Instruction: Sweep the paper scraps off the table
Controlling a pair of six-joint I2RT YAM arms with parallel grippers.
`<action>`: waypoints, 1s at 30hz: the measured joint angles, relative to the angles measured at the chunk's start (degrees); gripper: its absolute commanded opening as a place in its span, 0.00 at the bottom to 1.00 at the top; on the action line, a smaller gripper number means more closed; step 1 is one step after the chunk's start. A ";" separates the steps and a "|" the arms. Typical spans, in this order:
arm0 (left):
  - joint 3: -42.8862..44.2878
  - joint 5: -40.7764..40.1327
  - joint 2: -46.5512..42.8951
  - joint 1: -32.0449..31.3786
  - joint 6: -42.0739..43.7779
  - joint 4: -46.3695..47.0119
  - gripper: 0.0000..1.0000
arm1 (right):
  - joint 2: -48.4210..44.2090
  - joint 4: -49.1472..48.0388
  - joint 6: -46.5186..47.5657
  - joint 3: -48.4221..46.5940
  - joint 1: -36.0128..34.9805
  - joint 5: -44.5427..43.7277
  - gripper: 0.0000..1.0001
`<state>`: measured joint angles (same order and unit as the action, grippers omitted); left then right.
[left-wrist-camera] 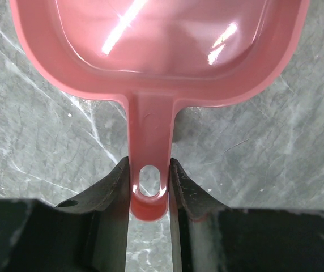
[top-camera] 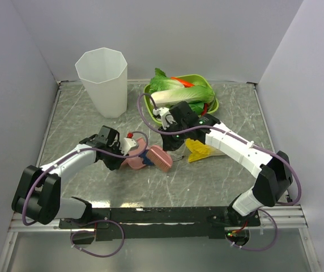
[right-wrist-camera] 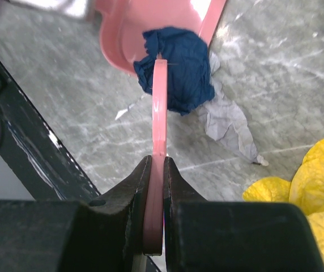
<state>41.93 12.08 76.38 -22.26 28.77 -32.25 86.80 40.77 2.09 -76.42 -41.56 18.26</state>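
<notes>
Left arm point(top-camera: 71, 160) and right arm point(top-camera: 235, 148) extended low, converging at centre. Left pincer point(left-wrist-camera: 149, 170) clamped on dustpan handle point(left-wrist-camera: 149, 130); right pincer point(right-wrist-camera: 156, 164) clamped on thin pink handle point(right-wrist-camera: 160, 113).

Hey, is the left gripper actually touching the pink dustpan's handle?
Touching. The left wrist view shows the left gripper with its jaws pressed against both sides of the dustpan handle, with no gap.

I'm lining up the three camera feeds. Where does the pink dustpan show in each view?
Top external: pink dustpan at centre.
Left wrist: pink dustpan fills the top, handle in the left gripper.
Right wrist: pink dustpan at the top, behind the brush that the right gripper holds.
Shared landmark: the grey marble table.
</notes>
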 measured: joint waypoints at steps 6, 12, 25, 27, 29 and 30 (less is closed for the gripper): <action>0.33 0.98 0.13 0.37 -1.60 0.09 0.01 | 0.00 0.59 1.25 0.90 0.20 0.42 0.00; 0.33 1.79 0.17 0.44 -2.71 0.09 0.01 | -0.09 1.03 2.51 0.44 0.20 0.13 0.00; 3.93 -3.08 -0.85 0.48 12.87 -8.79 0.01 | -3.02 5.25 8.39 -4.22 0.22 -11.69 0.00; 5.31 -3.72 -0.92 0.44 15.41 -10.99 0.01 | -3.23 5.42 9.60 -3.45 0.24 -14.91 0.00; 6.45 -4.46 -0.74 0.26 16.96 -13.03 0.01 | -3.39 5.60 10.25 -2.64 0.26 -17.88 0.00; 7.06 -4.85 -0.52 0.07 17.57 -14.05 0.01 | -3.39 5.66 10.54 -2.27 0.26 -19.28 0.00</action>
<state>48.99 7.22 75.85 -22.20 46.35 -46.30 83.42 46.44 12.62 -78.70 -41.30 -1.02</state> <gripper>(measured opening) 0.311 0.152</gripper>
